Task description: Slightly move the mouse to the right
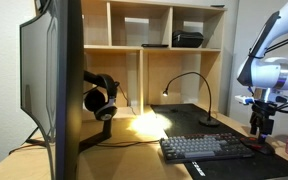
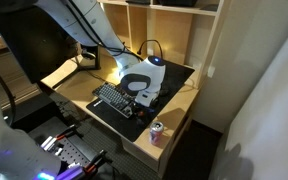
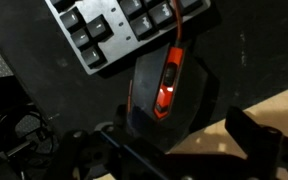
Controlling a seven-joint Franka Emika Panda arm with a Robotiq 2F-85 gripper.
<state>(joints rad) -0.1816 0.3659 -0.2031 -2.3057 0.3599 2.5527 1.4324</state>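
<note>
The mouse [image 3: 169, 90], black with a glowing orange strip, lies on a dark mat [image 3: 84, 95] on the desk [image 3: 279, 100], just beside the keyboard [image 3: 109, 30]. The pincer [image 3: 172, 130] hangs over it, fingers spread to either side of its body; whether they touch it cannot be told. A can [image 2: 156, 132] stands near the desk's edge.

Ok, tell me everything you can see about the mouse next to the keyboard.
The mouse is a low black dome, plastic-looking, with a glowing red-orange strip down its middle and a thin orange edge line. A reddish cable seems to run from its front past the keyboard. It lies flat on the dark desk mat, just beside the keyboard's corner. The open end effector flanks its rear end; contact is unclear.
</note>
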